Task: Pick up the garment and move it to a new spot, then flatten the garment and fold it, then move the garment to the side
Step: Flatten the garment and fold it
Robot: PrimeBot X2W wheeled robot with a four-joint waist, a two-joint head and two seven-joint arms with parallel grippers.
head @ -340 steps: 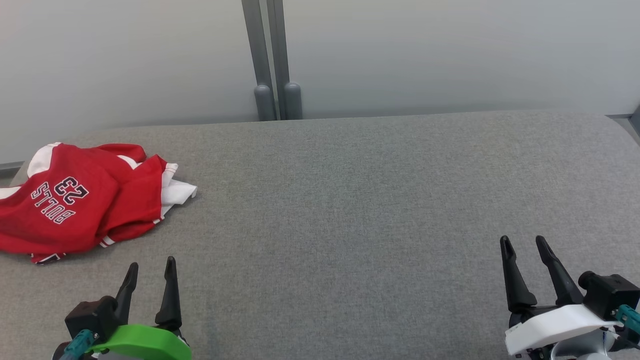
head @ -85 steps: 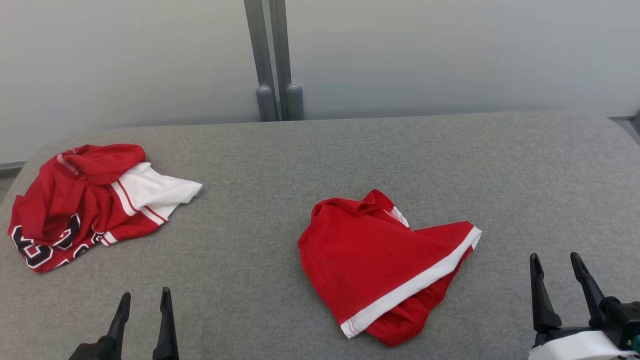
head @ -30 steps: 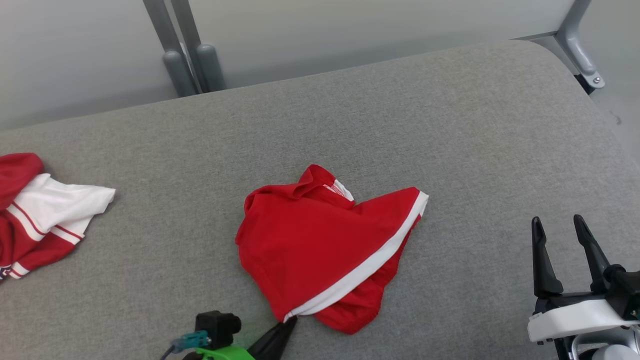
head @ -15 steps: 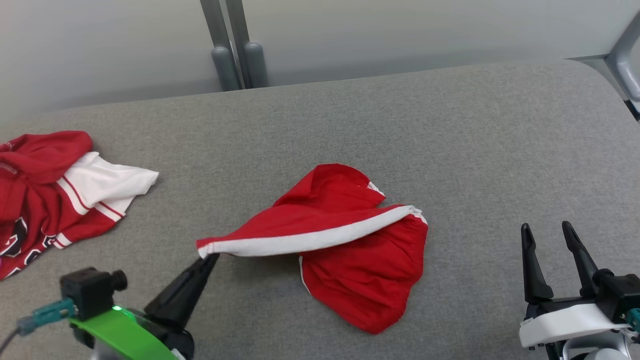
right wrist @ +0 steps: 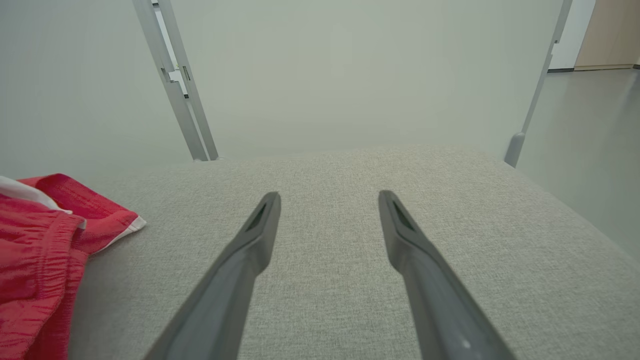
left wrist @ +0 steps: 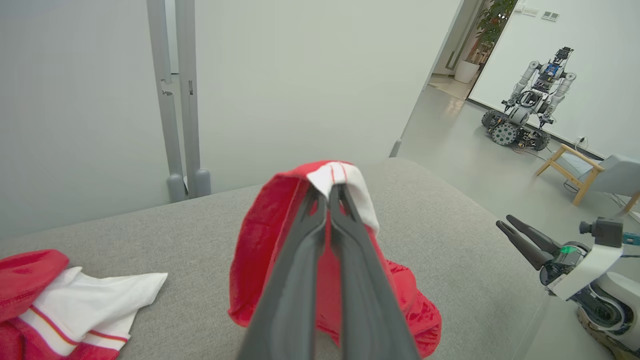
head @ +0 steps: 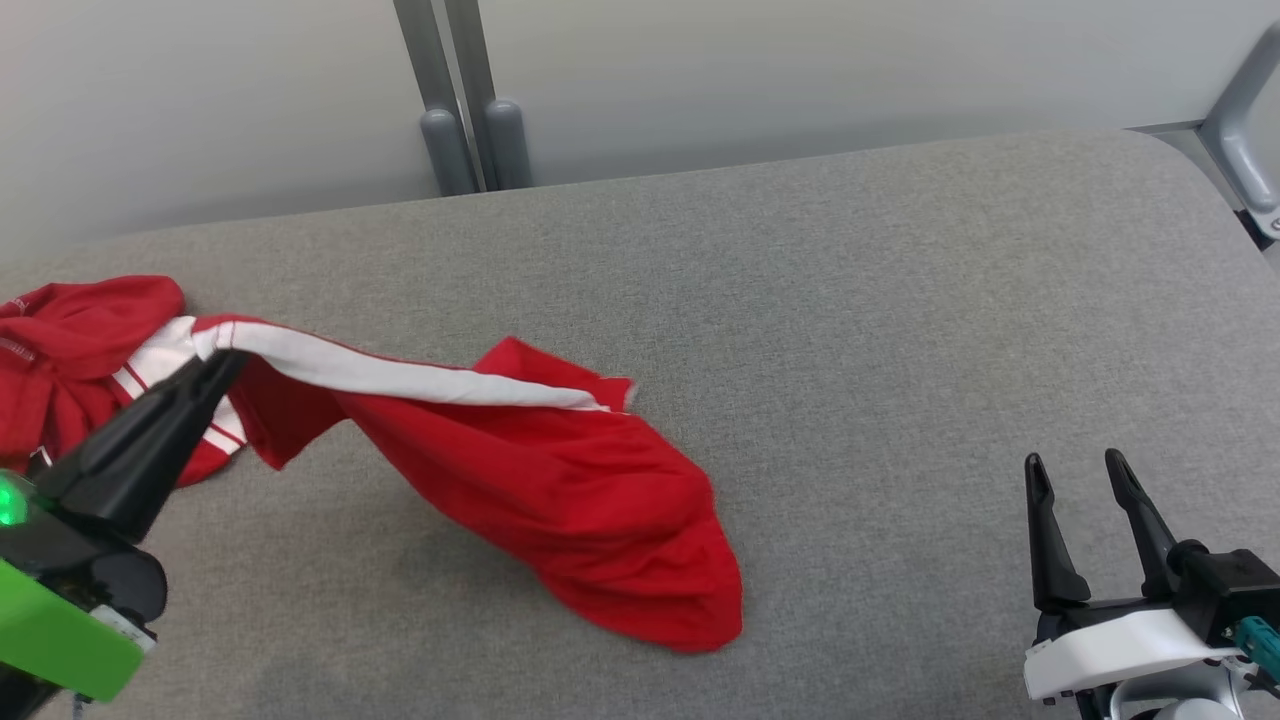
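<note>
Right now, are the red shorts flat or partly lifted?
Partly lifted: the left gripper holds the shorts by their hem; the rest lies on the pad.

splayed right pincer (right wrist: 329, 195) over grey pad (right wrist: 475, 210), red garment (right wrist: 35, 250) at left

Grey fabric table (head: 900, 300) bears red shorts (head: 560, 500) and jersey (head: 70, 320).

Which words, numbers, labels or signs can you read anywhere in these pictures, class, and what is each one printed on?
No text can be read.
Red jersey, at the head view's left edge: tiny white lettering on its neckband, too small to read.
Red shorts, pinched by the left gripper: no print showing.
Distant robot, in the left wrist view: no legible marking.
</note>
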